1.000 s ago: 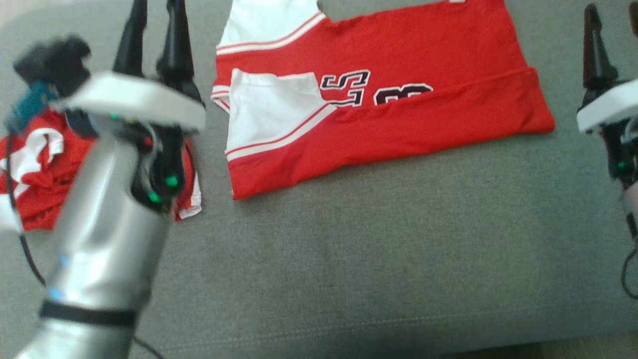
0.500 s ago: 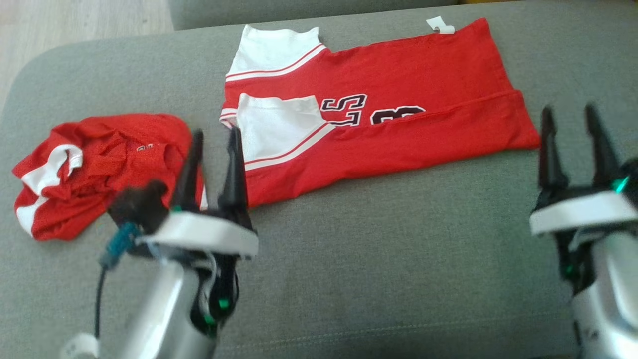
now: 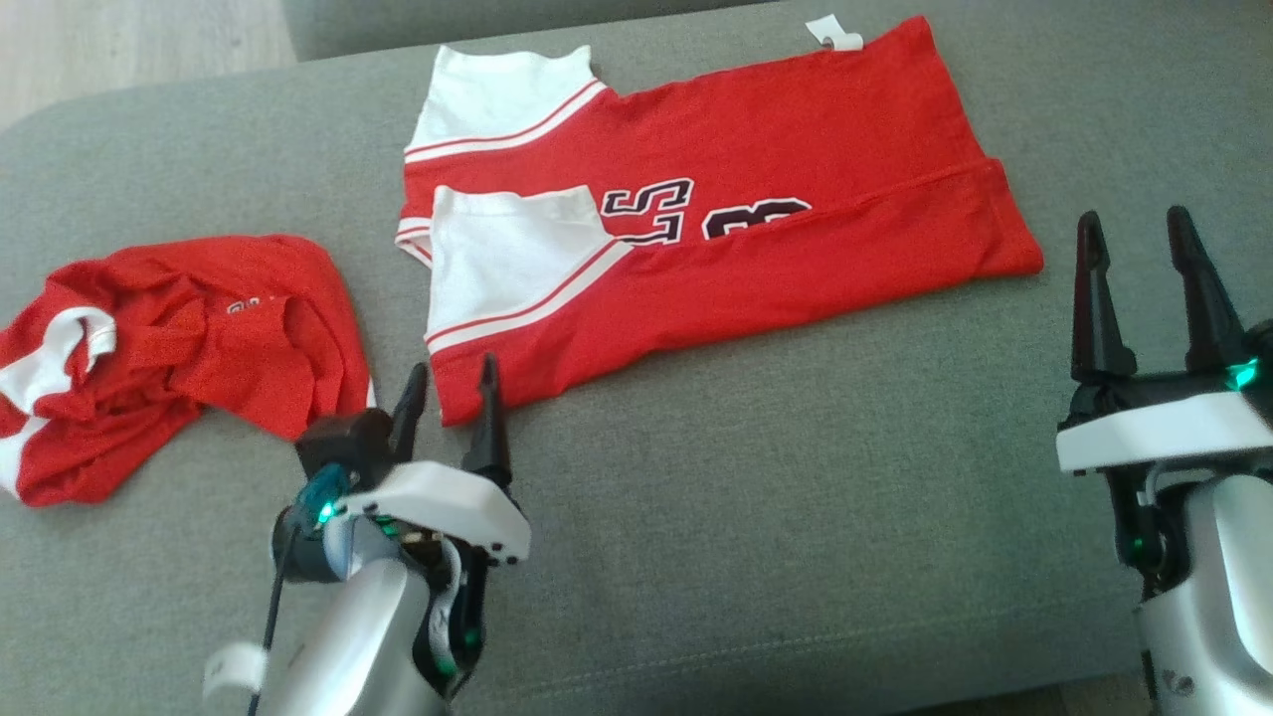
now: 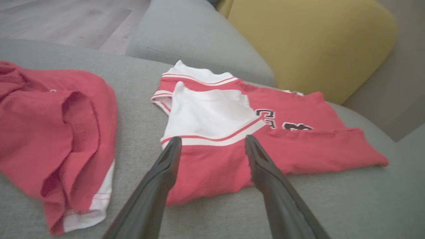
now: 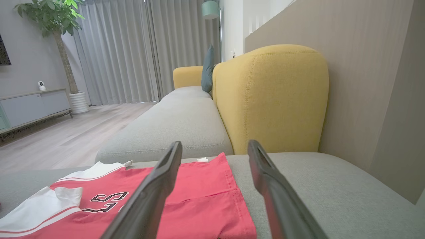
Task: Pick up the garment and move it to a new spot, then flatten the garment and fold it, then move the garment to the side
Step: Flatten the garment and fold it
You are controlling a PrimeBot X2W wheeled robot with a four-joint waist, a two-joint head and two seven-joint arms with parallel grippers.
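1. Head view, left side: the left pincer [image 3: 453,368] is released, its 2 dark fingers apart and empty above the grey cushion [image 3: 796,517]. The near left corner of the folded jersey [image 3: 756,229] lies just past its fingertips. The jersey is red with white sleeves and dark numerals and lies flat. Whether a fingertip touches the hem cannot be told. A crumpled red garment [image 3: 199,338] lies in a heap to this pincer's left, apart from the jersey.
2. Head view, right side: the right pincer [image 3: 1134,219] is also released and holds nothing. The jersey's right end lies ahead and to its left, clear of both fingers. A white tag [image 3: 833,33] sticks out at the jersey's far edge.
3. Left wrist view: the left pincer [image 4: 213,139] is spread wide, and the folded jersey [image 4: 298,149] lies directly ahead between and beyond its 2 fingers. The crumpled red garment [image 4: 49,126] is off to its left. A yellow backrest [image 4: 308,43] rises far ahead to the right.
4. Right wrist view: the right pincer [image 5: 215,144] gapes empty. The folded jersey [image 5: 199,199] lies below and to its left on the cushion. The yellow backrest [image 5: 272,99] stands straight ahead, with grey curtains [image 5: 132,49] and a potted plant [image 5: 49,16] far off to the left.
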